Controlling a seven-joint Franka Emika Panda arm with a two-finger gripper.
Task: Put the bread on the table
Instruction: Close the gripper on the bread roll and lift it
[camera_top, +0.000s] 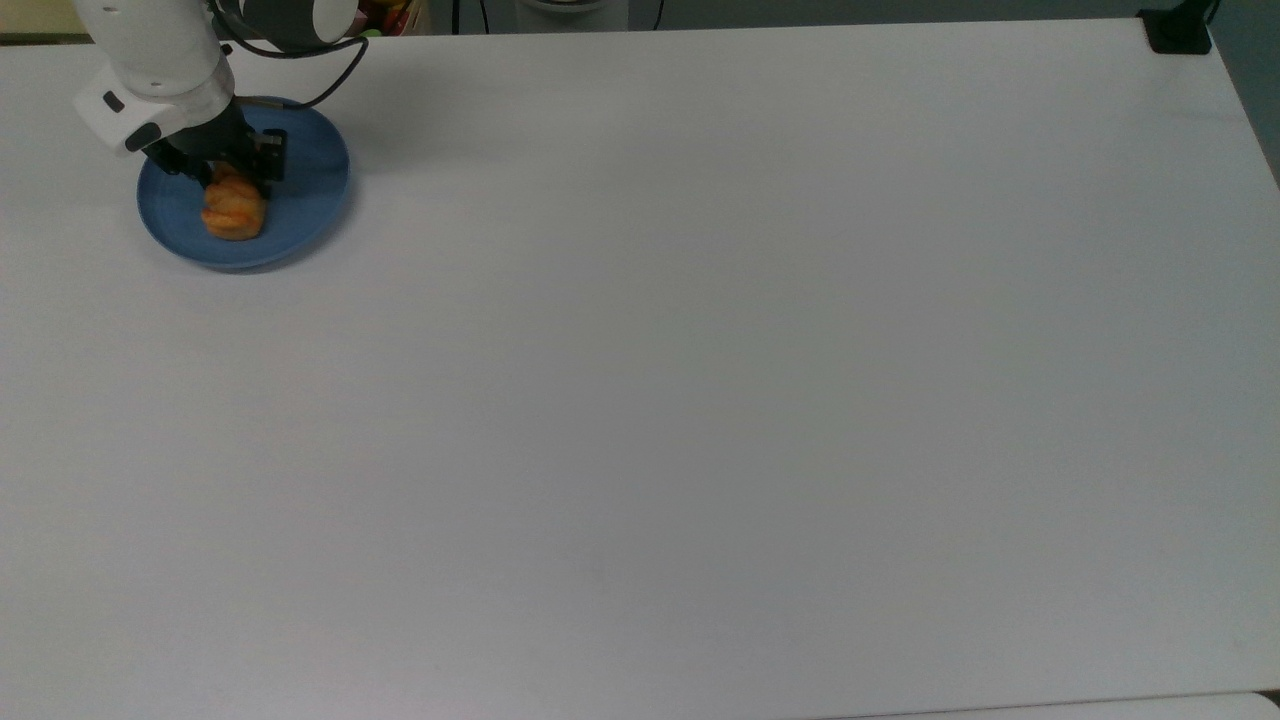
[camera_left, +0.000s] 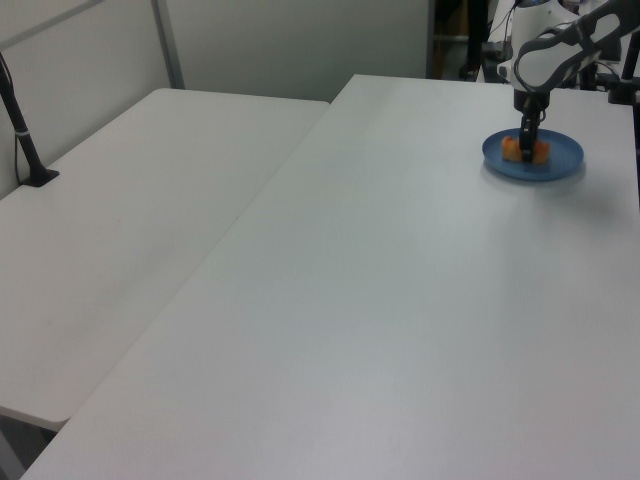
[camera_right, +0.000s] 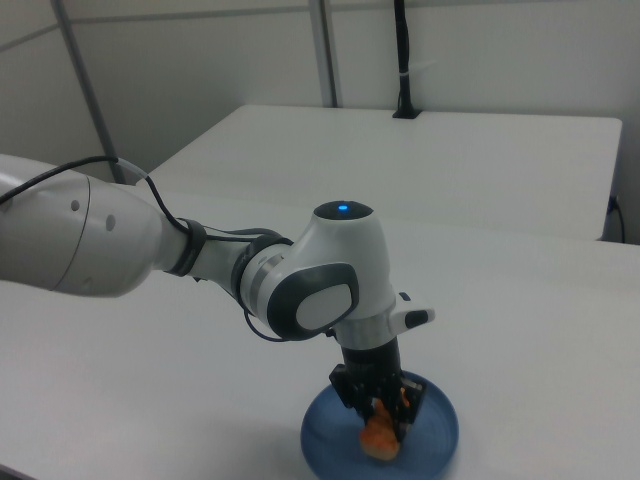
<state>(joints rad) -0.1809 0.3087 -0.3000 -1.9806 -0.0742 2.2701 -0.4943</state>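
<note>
golden-orange bread (camera_top: 234, 212) between fingers of gripper (camera_top: 232, 178), closing on it over blue plate (camera_top: 310, 190); lift straight, keep hold firm, clear rim, lower onto table (camera_top: 700, 350).

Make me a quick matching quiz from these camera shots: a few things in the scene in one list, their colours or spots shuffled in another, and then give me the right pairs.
Things
1. bread
2. plate
3. table
4. pincer

Descriptions
A. round and blue, near the top view's upper left corner
B. plain white, carrying the plate
C. black, down over the plate at the bread's middle
D. golden-orange, lying on the plate

Pairs: 1-D, 2-A, 3-B, 4-C
</note>
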